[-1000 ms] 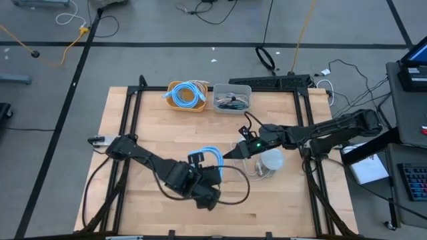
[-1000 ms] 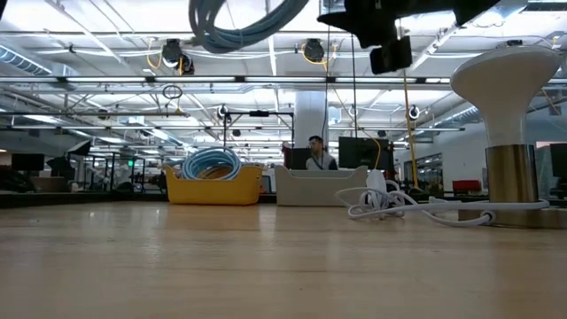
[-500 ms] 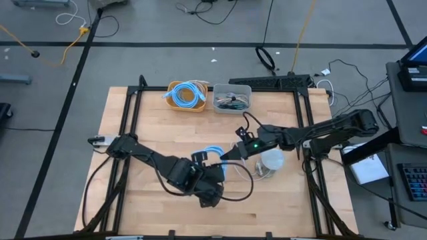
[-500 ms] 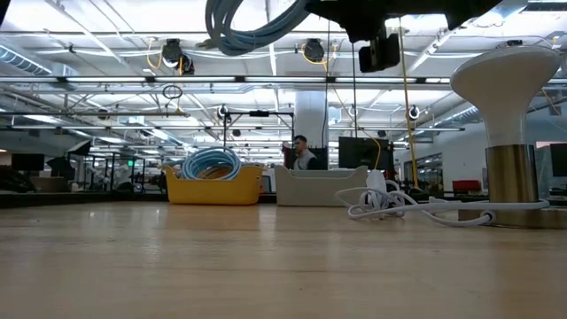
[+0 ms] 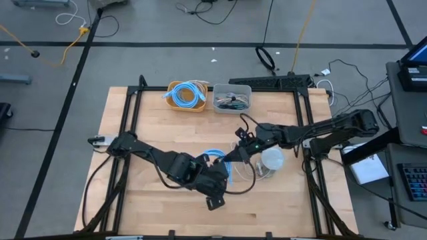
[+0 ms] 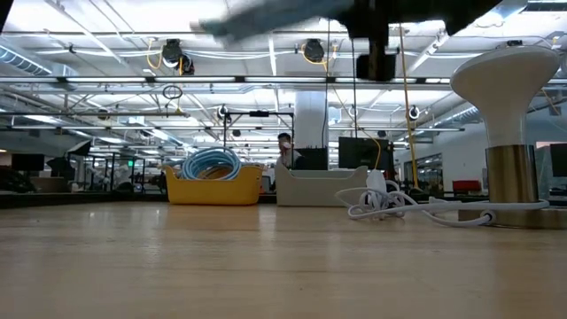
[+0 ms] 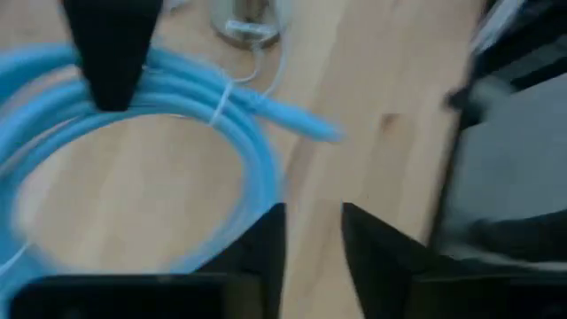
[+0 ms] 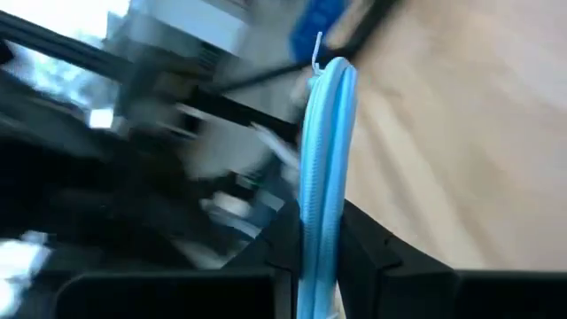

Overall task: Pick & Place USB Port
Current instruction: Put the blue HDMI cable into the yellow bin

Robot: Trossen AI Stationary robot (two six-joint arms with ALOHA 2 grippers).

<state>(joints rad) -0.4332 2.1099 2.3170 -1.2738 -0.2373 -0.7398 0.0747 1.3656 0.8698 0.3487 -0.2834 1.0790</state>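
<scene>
A zip-tied coil of light blue cable (image 5: 215,160) hangs above the table's middle; it is a blur at the top of the low view (image 6: 266,13). My right gripper (image 5: 230,157) reaches in from the table's right and is shut on the coil. My left gripper (image 7: 312,213) stands open just on the near side of the coil (image 7: 151,115), with nothing between its fingers. The USB port is out of view. My right gripper pinches the coil's bundled strands (image 8: 321,177) between its two fingers, close to the white zip tie (image 7: 221,102). One dark finger (image 7: 111,53) lies across the strands. The fingers come from the table's right, slanting down. The coil is lifted clear of the table.
A white lamp-like stand (image 5: 270,162) on a metal base (image 6: 518,173) sits right of the coil, with a white cord (image 6: 399,208) lying beside it. At the far edge stand a yellow basket with blue cable (image 5: 185,97) and a grey bin of cables (image 5: 232,99).
My left arm has moved toward the table's right edge, bringing the blue coil closer to my right gripper. The coil has stayed clear of the table and has shifted toward the right gripper.
</scene>
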